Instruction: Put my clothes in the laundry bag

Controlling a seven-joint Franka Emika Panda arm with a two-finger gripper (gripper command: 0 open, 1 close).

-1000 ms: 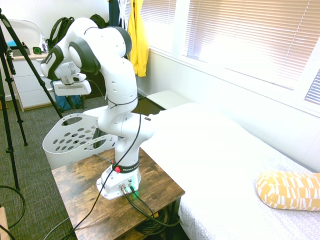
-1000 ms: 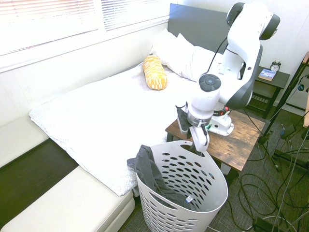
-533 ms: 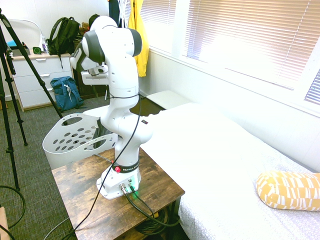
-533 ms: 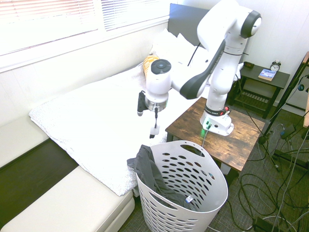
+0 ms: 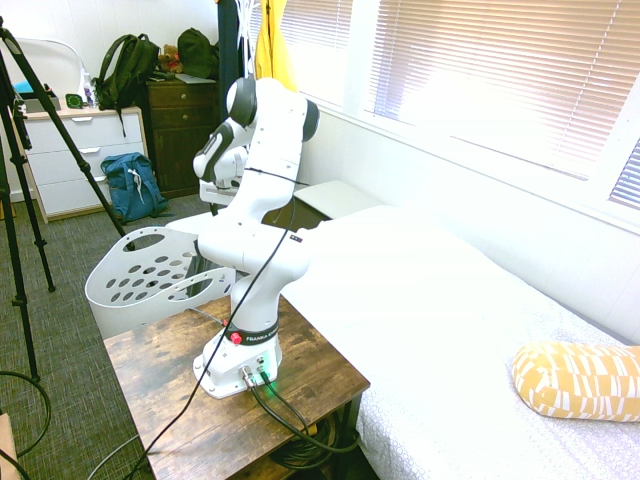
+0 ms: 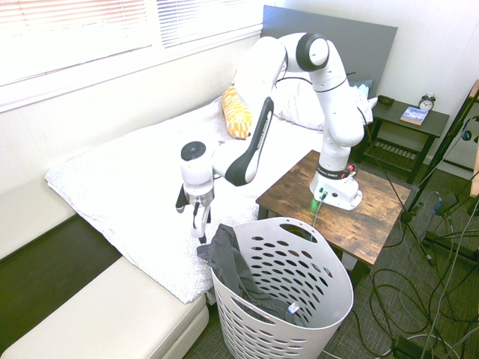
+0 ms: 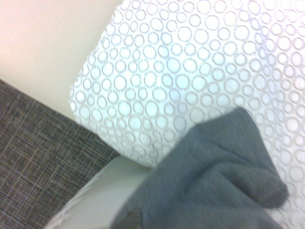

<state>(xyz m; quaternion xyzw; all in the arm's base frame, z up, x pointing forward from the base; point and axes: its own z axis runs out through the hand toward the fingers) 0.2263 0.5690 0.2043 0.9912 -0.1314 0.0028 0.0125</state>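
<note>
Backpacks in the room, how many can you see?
2. A dark green backpack sits on the white dresser, and a blue backpack stands on the floor in front of it. Others may be hidden.

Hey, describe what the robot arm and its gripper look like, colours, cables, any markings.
The arm is glossy white with rounded segments and dark grey or black joint caps. A black band with white lettering rings its base, beside a red button. A thin black cable runs down its side, and a green light glows at the foot. The gripper is white-bodied with dark fingers.
</note>
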